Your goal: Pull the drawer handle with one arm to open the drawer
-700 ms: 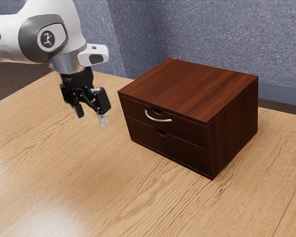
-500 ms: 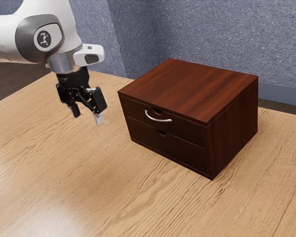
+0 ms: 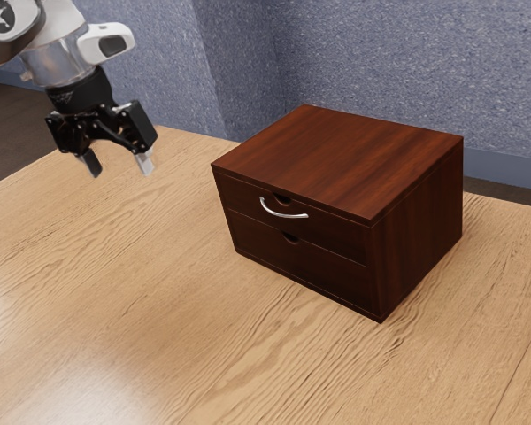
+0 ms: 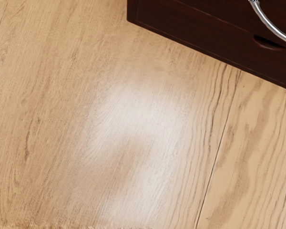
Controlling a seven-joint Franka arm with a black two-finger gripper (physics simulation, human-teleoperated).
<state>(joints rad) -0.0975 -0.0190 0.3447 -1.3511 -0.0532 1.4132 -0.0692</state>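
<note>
The gripper [image 3: 120, 166] is seen high at the exterior view's left, well apart from the cabinet [image 3: 354, 159], its two fingers spread with nothing between them. Nothing has been gripped yet, so the trouble is expected in the approach. If the fingers are brought in too low, the lower drawer [image 3: 310, 261] could be struck (it carries only a small notch, no bar). If they are brought in at a poor angle, the handle [image 3: 281, 211] could be caught by one finger alone and lost once the pull is made. A pull off the drawer's own line is also to be feared: the cabinet is judged to stand loose on the table [image 3: 159, 310], and it could be dragged whole instead.

The handle is shown as a slim, curved silver bar, fixed to the upper drawer [image 3: 332, 228] under a small recess, toward the exterior view's left of the front face. That drawer is shut, flush with the dark reddish-brown front. In the wrist view a piece of the bar is caught, across bare table from the hand.
</note>
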